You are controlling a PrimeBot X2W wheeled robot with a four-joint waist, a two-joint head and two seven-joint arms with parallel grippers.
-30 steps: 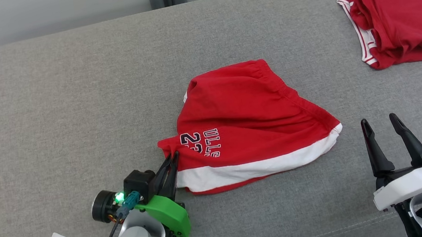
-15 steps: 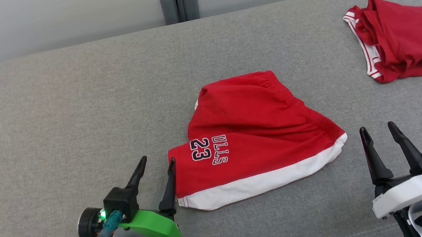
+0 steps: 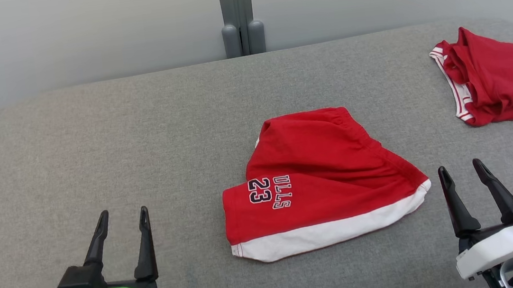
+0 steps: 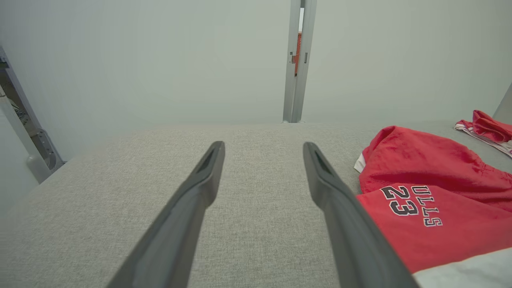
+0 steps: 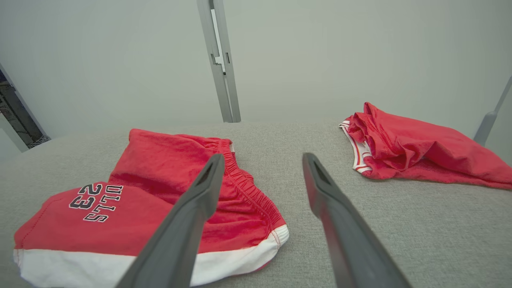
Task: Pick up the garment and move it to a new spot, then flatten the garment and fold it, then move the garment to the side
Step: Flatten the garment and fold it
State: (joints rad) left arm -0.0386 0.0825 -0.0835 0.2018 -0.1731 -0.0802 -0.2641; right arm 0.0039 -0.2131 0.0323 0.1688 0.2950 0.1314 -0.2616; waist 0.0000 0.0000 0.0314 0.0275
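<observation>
Right gripper (image 3: 459, 166) partly off-frame, shorts (image 3: 326, 170) lettering half-hidden

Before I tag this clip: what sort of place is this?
Probably a lab or test room: a grey upholstered surface, bare pale wall panels joined by a metal post, and red shorts laid out.

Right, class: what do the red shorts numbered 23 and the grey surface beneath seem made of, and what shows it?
Red shorts: soft matte knit, perhaps cotton jersey; limp folds, gathered waistband. Grey surface: matte woven upholstery cloth, seemingly padded; flecked weave, rounded edge.
</observation>
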